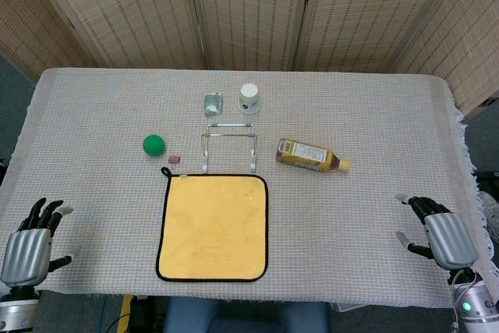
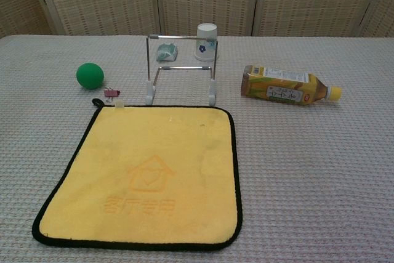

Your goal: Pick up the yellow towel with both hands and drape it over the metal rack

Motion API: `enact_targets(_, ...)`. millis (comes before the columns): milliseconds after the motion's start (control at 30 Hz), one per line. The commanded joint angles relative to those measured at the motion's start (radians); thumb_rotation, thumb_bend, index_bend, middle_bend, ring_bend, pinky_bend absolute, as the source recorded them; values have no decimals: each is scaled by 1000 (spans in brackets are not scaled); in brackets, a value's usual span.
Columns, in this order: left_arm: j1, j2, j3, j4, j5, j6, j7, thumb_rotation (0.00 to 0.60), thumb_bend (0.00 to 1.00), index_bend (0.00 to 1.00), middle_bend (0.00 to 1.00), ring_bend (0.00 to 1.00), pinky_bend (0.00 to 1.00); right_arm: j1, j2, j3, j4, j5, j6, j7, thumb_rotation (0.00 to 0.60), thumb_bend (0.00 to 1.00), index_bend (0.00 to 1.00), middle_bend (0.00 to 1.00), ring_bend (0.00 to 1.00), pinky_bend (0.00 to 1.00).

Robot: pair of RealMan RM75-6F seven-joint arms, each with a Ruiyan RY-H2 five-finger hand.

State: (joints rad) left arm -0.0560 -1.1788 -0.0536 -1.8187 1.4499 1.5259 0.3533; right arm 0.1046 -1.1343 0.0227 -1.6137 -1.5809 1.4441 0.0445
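Note:
The yellow towel (image 1: 214,226) (image 2: 146,177) with black edging lies flat on the table's near middle, a house logo printed on it. Just behind it stands the metal rack (image 1: 228,144) (image 2: 181,69), bare and upright. My left hand (image 1: 31,238) hovers at the table's near left corner, fingers spread, holding nothing. At the near right edge my right hand (image 1: 438,230) is likewise spread and empty. Both hands are well apart from the towel. The chest view shows neither hand.
A green ball (image 1: 153,144) (image 2: 90,75) and a small pink clip (image 1: 174,160) (image 2: 111,93) lie left of the rack. A tea bottle (image 1: 310,155) (image 2: 286,85) lies on its side to the right. Behind the rack are a paper cup (image 1: 249,99) (image 2: 207,42) and a crumpled green packet (image 1: 213,104) (image 2: 166,52).

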Motion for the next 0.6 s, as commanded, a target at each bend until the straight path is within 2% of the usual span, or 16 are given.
enact_targets(33,0,-2,0,0,-3,0,3,600,223,290,198,98,323,7,-2,2,3,1,-8,1,600,264,224,308,306,407)
enact_targets(600,-12,1,3,17,17,-8,-17,600,224,311,202,106,323,12,-2,-2,-5,-14,1,6,600,264,225,308,306,407)
